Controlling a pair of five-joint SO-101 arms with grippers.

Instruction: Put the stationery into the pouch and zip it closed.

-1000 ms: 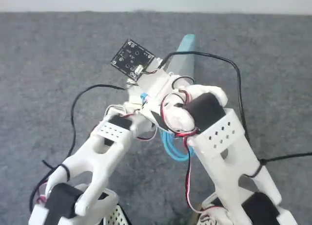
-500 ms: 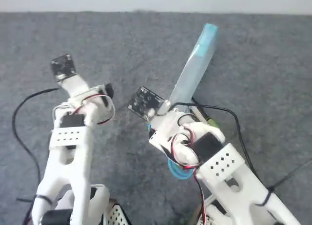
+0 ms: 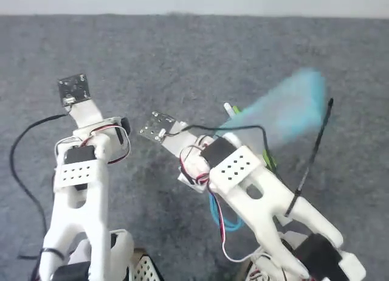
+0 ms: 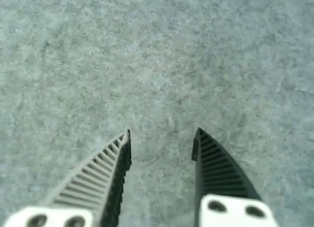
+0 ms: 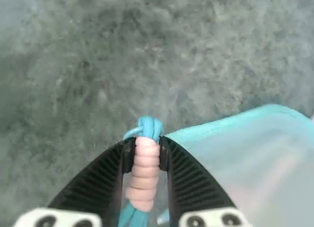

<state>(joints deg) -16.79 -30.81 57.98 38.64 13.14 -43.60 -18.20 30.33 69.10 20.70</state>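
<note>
The pouch (image 5: 255, 153), translucent with a turquoise edge, is sitting just beside one finger of the right pincer (image 5: 145, 141) and is stretching away from it over the floor covering; in the high view the pouch (image 3: 292, 111) is showing as a turquoise shape beyond the right arm (image 3: 255, 190). The right pincer is clamping tight on a pink ribbed zipper pull (image 5: 144, 173), and a turquoise cord knot (image 5: 147, 125) is poking out just past its fingertips. A green-and-white pen-like thing (image 3: 233, 110) is peeking out beside the right arm, too little of it showing to name.

The left pincer (image 4: 162, 136) is hanging well apart from the pouch, its fingers about half open and gripping nothing, with bare carpet lying between them.

A grey, short-piled carpet (image 4: 147, 50) is covering the whole work surface, and a pale wall (image 3: 194, 1) is running along its far edge.

Counting: one pouch, one zipper pull, one pen-like thing, two arms.
</note>
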